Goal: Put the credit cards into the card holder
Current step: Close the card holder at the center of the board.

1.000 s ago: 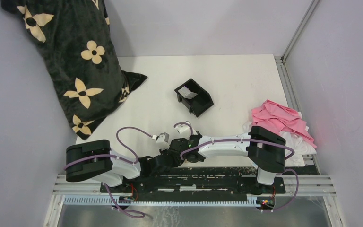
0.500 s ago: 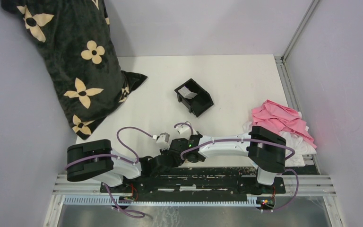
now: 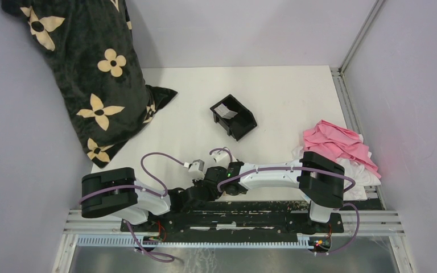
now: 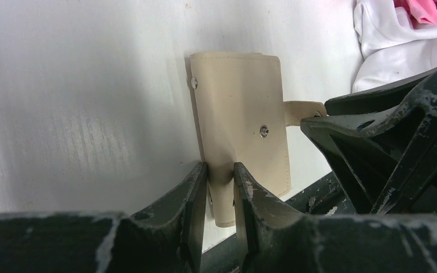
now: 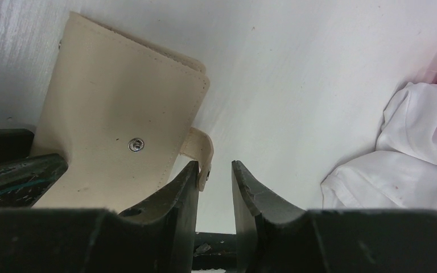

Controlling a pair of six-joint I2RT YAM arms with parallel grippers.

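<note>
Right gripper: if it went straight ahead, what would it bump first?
Probably the snap tab of the card holder, just ahead of the right gripper. Beyond it only white table shows; depth is unclear.

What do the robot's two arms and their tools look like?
Both the left arm and right arm have white links joined by bulky black housings, with a purple cable looping along each. The left tool and right tool each carry two dark, wedge-shaped fingers, scuffed with pale scratches.
</note>
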